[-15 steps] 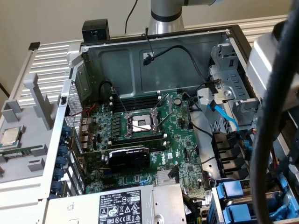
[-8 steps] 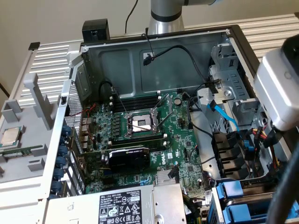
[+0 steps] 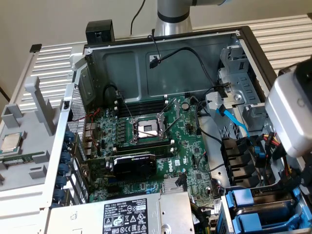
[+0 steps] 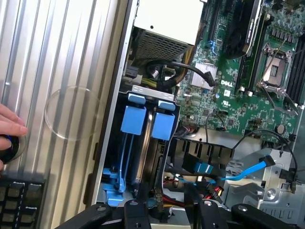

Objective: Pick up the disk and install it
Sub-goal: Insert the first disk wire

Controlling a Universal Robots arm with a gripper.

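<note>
Over the grey sheet-metal drive cage (image 4: pixel 147 89) in a corner of the open computer case (image 3: pixel 161 41), the black two-fingered claw (image 4: pixel 170 212) hangs part-way open. Nothing is between its fingers, and wires and cage floor show through the gap. Two bright blue plastic carriers stand on edge in the cage, side by side, with a silvery metal edge running between them. I take the disk (image 4: pixel 134 119) to be the one nearer the case's outer wall. The second carrier (image 4: pixel 162 126) is just beside it, and the pictures do not settle which one the task means or how deep either sits.

The work in hand appears to be at these carriers. Done well, it calls for the claw to be squared to the carrier's narrow edge and kept in line with the cage rails, so the frame does not jam. The yellow-and-red wire bundle (image 4: pixel 169 182) and the light blue flat cable (image 4: pixel 248 171) lie near the cage and could snag.

Counted:
- two blue carriers
- one claw
- one grey power-supply box (image 3: pixel 122 214)
- one green motherboard (image 3: pixel 192 146) with one open processor socket (image 3: pixel 146 129)
- one loose square silver processor chip (image 3: pixel 12 142) outside the case
- one black keyboard (image 4: pixel 19 200)
- one person's hand (image 4: pixel 9 126) on the ribbed silver desk (image 4: pixel 47 47), well apart from the cage
</note>
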